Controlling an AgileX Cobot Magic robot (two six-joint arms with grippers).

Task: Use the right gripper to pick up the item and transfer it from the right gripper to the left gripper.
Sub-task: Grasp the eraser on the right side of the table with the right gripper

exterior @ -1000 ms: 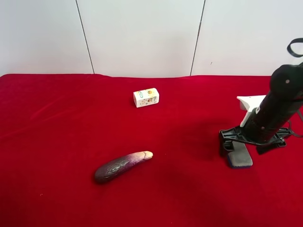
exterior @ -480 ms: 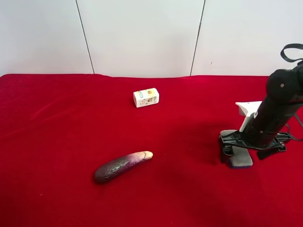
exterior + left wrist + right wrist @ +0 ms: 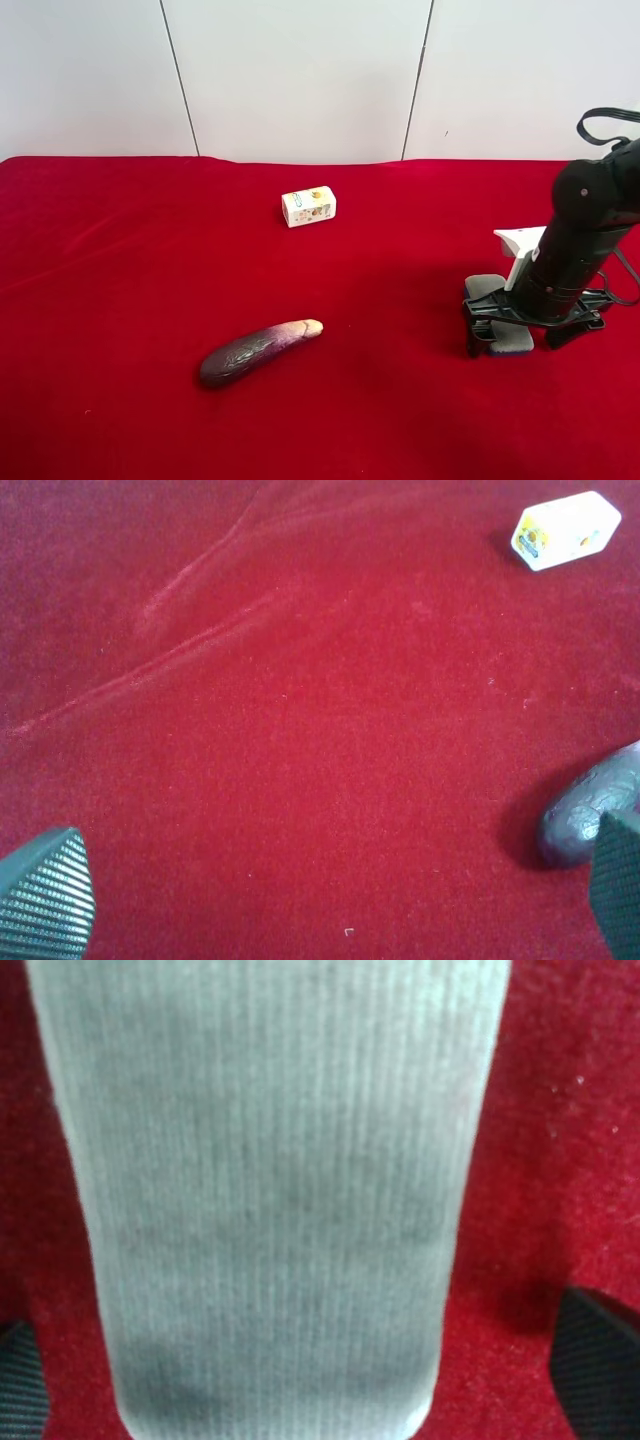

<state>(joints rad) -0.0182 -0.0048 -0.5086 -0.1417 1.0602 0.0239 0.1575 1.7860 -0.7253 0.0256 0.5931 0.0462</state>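
A desk (image 3: 100,420) draped in red velvety cloth (image 3: 330,780) spans the whole foreground, with shallow creases (image 3: 190,645) running slantwise across it. Behind stands a plain white wall (image 3: 300,70) of panels parted by thin dark seams (image 3: 178,75). Light is even, shadows soft.

Lighting is bright and even; the eggplant (image 3: 258,351) casts a short, soft shadow. The right wrist view renders the grey pad (image 3: 270,1190) blurred.
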